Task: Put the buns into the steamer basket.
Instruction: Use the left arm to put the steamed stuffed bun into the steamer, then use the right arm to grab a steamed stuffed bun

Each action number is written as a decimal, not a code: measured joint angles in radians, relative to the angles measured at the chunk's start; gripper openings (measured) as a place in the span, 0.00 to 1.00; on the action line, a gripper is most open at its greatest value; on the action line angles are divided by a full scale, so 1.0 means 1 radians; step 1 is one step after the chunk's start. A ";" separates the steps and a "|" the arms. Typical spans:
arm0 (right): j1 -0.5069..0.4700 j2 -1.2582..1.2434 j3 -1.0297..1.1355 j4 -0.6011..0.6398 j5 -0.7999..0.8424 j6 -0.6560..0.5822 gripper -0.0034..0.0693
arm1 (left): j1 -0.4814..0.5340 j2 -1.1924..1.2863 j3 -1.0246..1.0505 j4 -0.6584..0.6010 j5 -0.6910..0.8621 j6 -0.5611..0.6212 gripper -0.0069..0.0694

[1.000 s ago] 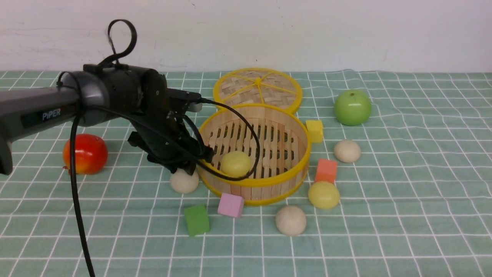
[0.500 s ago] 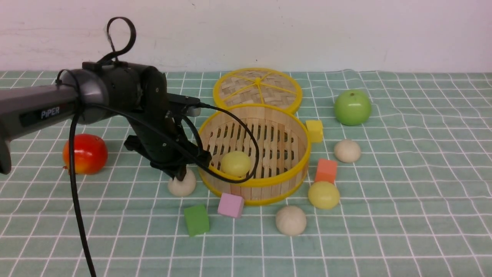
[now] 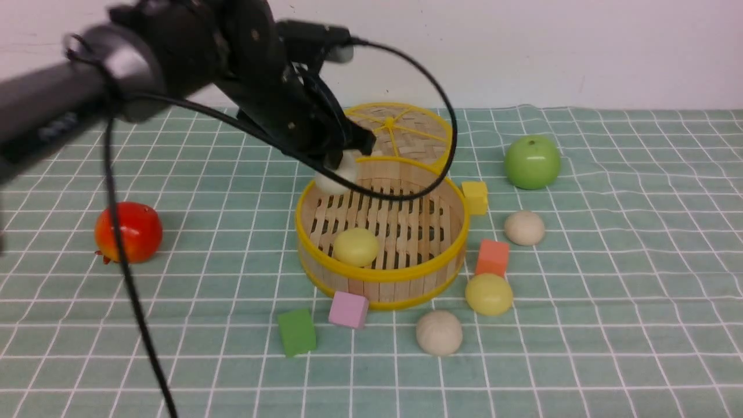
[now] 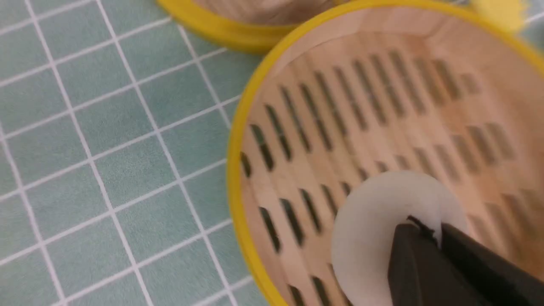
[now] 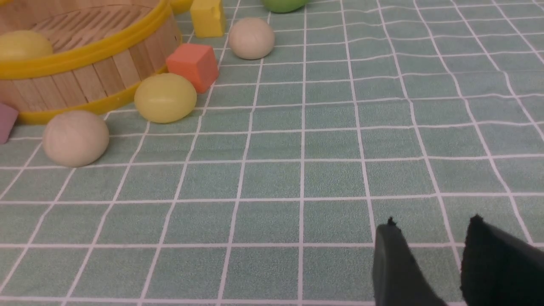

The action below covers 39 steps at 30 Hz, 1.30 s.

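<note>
My left gripper [image 3: 342, 165] is shut on an off-white bun [image 3: 335, 179] and holds it in the air over the back-left rim of the steamer basket [image 3: 383, 276]. In the left wrist view the dark fingers [image 4: 414, 263] pinch the bun [image 4: 369, 221] above the slatted floor [image 4: 340, 106]. A pale yellow bun [image 3: 356, 246] lies inside the basket. On the cloth lie another yellow bun [image 3: 489, 294] and two off-white buns [image 3: 439, 332], [image 3: 524, 227]. My right gripper [image 5: 432, 225] stands open over bare cloth, out of the front view.
The woven lid [image 3: 389, 130] lies behind the basket. A green apple [image 3: 532, 161] sits at back right, a red pomegranate [image 3: 128, 232] at left. Yellow [image 3: 475, 196], orange [image 3: 493, 257], pink [image 3: 348, 309] and green [image 3: 296, 331] cubes ring the basket.
My left gripper shut on the off-white bun left of the basket, then rose and swung right with it over the basket's back rim. The right gripper stayed still.
</note>
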 joint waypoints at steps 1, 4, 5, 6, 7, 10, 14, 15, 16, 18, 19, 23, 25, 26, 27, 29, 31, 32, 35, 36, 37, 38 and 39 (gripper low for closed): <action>0.000 0.000 0.000 0.000 0.000 0.000 0.38 | 0.000 0.021 -0.004 0.007 -0.003 0.000 0.08; 0.000 0.000 0.000 0.000 0.000 0.000 0.38 | 0.000 0.073 -0.016 0.027 -0.010 0.000 0.08; 0.000 0.000 0.000 0.000 0.000 0.000 0.38 | 0.000 0.101 -0.025 0.040 -0.013 -0.007 0.08; 0.000 0.000 0.000 0.000 0.000 0.000 0.38 | 0.000 0.115 -0.029 0.047 -0.015 -0.014 0.08; 0.000 0.000 0.000 0.000 0.000 0.000 0.38 | 0.000 0.136 -0.033 0.059 -0.018 -0.026 0.08; 0.000 0.000 0.000 0.001 0.000 0.000 0.38 | 0.000 0.153 -0.038 0.068 -0.021 -0.033 0.11; 0.000 0.000 0.000 0.001 0.000 0.000 0.38 | 0.001 0.163 -0.046 0.076 -0.035 -0.036 0.26; 0.000 0.000 0.000 0.001 0.000 0.000 0.38 | 0.001 0.163 -0.046 0.076 -0.036 -0.036 0.28; 0.000 0.000 0.000 0.000 0.000 0.000 0.38 | 0.001 0.163 -0.047 0.076 -0.037 -0.047 0.35; 0.000 0.000 0.000 0.000 0.000 0.000 0.38 | 0.001 0.160 -0.050 0.077 -0.030 -0.060 0.46; 0.000 0.000 0.000 0.000 0.000 0.000 0.38 | 0.001 0.156 -0.056 0.077 -0.019 -0.068 0.51; 0.000 0.000 0.000 -0.001 0.000 0.000 0.38 | -0.006 0.084 -0.078 0.078 0.050 -0.084 0.62; 0.000 0.000 0.000 0.000 0.000 0.000 0.38 | -0.014 0.015 -0.087 0.068 0.101 -0.086 0.61; 0.000 0.000 0.000 0.000 0.000 0.000 0.38 | -0.023 -0.022 -0.088 0.057 0.135 -0.086 0.58; 0.000 0.000 0.000 0.000 0.000 0.000 0.38 | -0.024 -0.022 -0.088 0.055 0.135 -0.086 0.57; 0.000 0.000 0.000 0.001 0.000 0.000 0.38 | -0.061 -0.109 -0.091 0.035 0.256 -0.086 0.41; 0.000 0.000 0.000 0.001 0.000 0.000 0.38 | -0.101 -0.146 -0.073 0.029 0.342 -0.086 0.26; 0.000 0.000 0.000 0.001 0.000 0.000 0.38 | -0.106 -0.149 -0.070 0.029 0.350 -0.086 0.26; 0.000 0.000 0.000 0.001 0.000 0.000 0.38 | -0.185 -0.201 0.029 0.028 0.399 -0.084 0.07; 0.000 0.000 0.000 0.001 0.000 0.000 0.38 | -0.203 -0.224 0.068 0.023 0.386 -0.086 0.07; 0.000 0.000 0.000 0.001 0.000 0.000 0.38 | -0.209 -0.229 0.084 0.021 0.379 -0.087 0.07; 0.000 0.000 0.000 0.001 0.000 0.000 0.38 | -0.227 -0.285 0.153 0.018 0.335 -0.096 0.07; 0.000 0.000 0.000 0.001 0.000 0.000 0.38 | -0.231 -0.293 0.162 0.016 0.328 -0.100 0.07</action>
